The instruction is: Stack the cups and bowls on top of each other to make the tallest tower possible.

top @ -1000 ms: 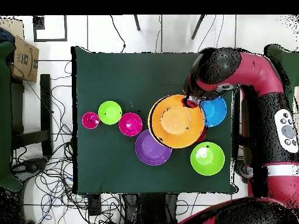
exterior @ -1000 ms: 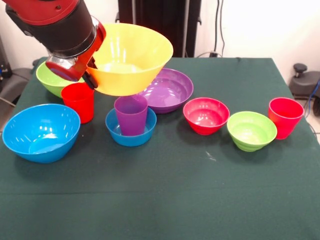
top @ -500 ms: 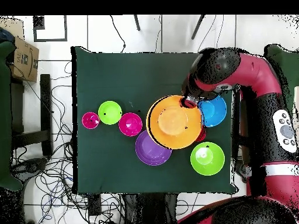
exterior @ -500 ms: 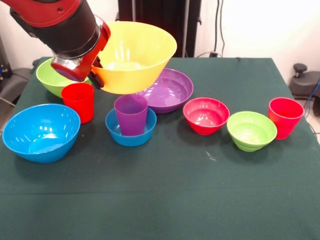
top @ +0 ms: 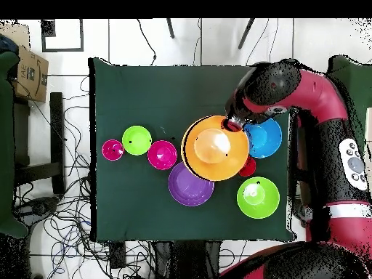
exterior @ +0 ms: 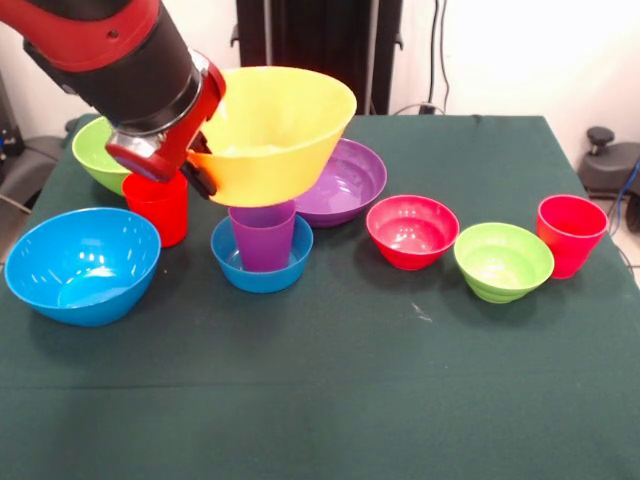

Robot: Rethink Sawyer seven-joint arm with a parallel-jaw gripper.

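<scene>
**Gripper holding big yellow bowl over purple cup**

Gripper (exterior: 190,165) of the red and black robot arm (exterior: 110,60) is clamped on the rim of the large glossy yellow plastic bowl (exterior: 275,130), at the bowl's 9 o'clock edge in the front view. The bowl hangs upright, slightly tilted, extending from the gripper toward 3 o'clock. Its base sits directly above, and seems to touch, the mouth of the translucent purple plastic tumbler (exterior: 262,238). That tumbler stands upright inside the small blue plastic bowl (exterior: 262,262) on the dark green table (exterior: 400,400).

In the front view, seen from the purple tumbler: a red plastic tumbler (exterior: 158,205) stands at 9 o'clock, just below the gripper. The large blue plastic bowl (exterior: 82,265) rests further out toward 8 o'clock. The large lime green plastic bowl (exterior: 95,155) lies at 10 o'clock, partly hidden behind the arm. The large purple plastic bowl (exterior: 345,180) sits at 1 o'clock, partly covered by the yellow bowl.

Toward 3 o'clock runs a row: the small red-pink plastic bowl (exterior: 412,230), the small lime green plastic bowl (exterior: 503,260), and a second red plastic tumbler (exterior: 570,235), each near the next.

From overhead, the yellow bowl (top: 213,148) hides the purple tumbler and small blue bowl beneath it, with the gripper (top: 232,125) at its 1 o'clock rim.
</scene>
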